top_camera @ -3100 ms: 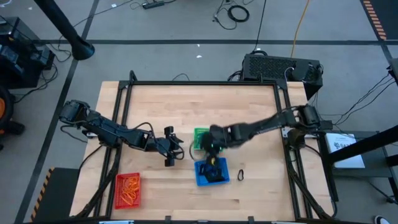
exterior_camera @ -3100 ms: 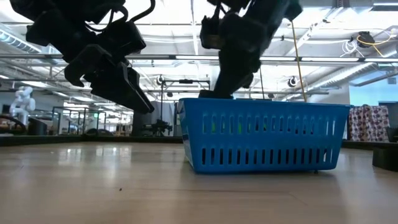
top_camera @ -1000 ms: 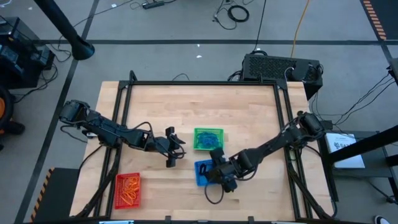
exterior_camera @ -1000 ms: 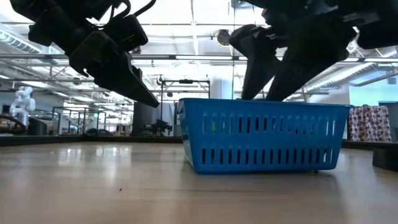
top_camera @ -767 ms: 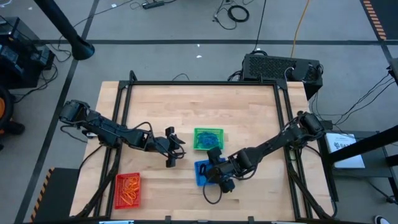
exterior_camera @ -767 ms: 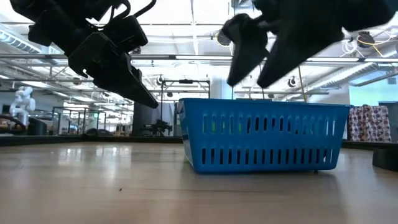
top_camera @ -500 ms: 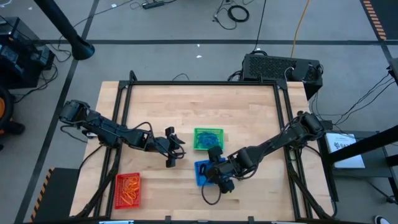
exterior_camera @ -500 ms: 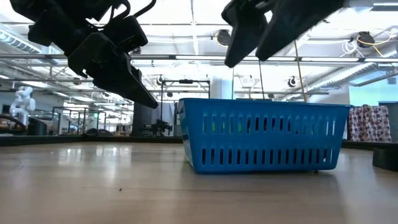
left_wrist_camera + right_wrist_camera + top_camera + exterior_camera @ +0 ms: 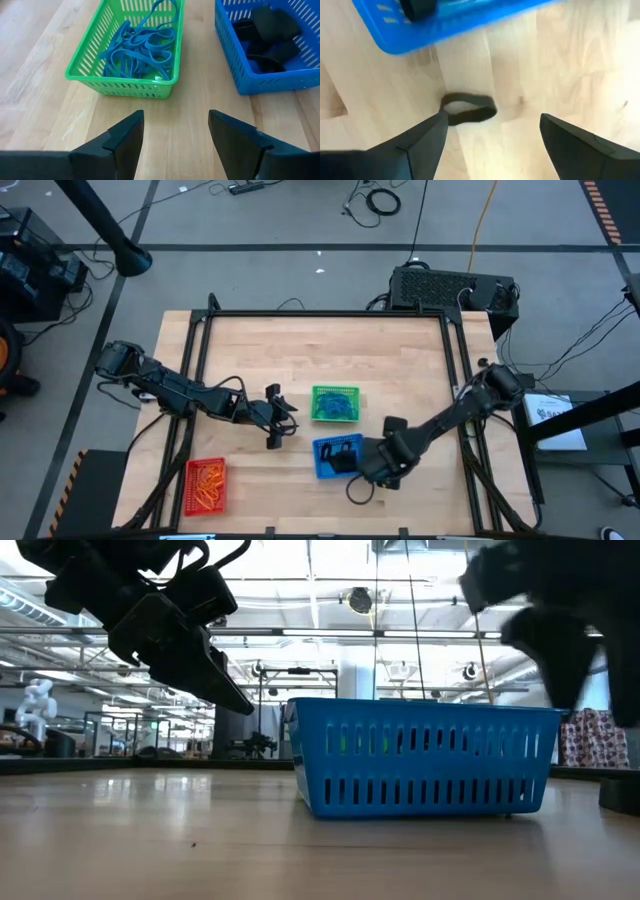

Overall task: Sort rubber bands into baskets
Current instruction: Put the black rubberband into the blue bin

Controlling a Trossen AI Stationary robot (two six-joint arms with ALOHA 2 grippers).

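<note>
A green basket [image 9: 335, 390] holds blue rubber bands [image 9: 137, 47]. A blue basket [image 9: 322, 462] holds black bands [image 9: 265, 35]. A red basket [image 9: 192, 485] holds orange bands [image 9: 208, 483]. One black band [image 9: 468, 109] lies flat on the wood just beside the blue basket [image 9: 450, 22]. My right gripper [image 9: 493, 120] is open above this band, to the right of the blue basket [image 9: 425, 755]; its body [image 9: 378, 465] hides the band in the high view. My left gripper [image 9: 175, 125] hangs open and empty left of the green basket [image 9: 125, 75].
The three baskets stand in the near half of the table, the red one at the near left corner. Bare wood lies in the far half [image 9: 320, 350] and to the right of the blue basket. A black equipment box [image 9: 450, 288] sits beyond the far right corner.
My right gripper has moved away from over the blue basket and swung toward the table's right edge, ending beside the basket over the loose black band. The baskets have stayed in place.
</note>
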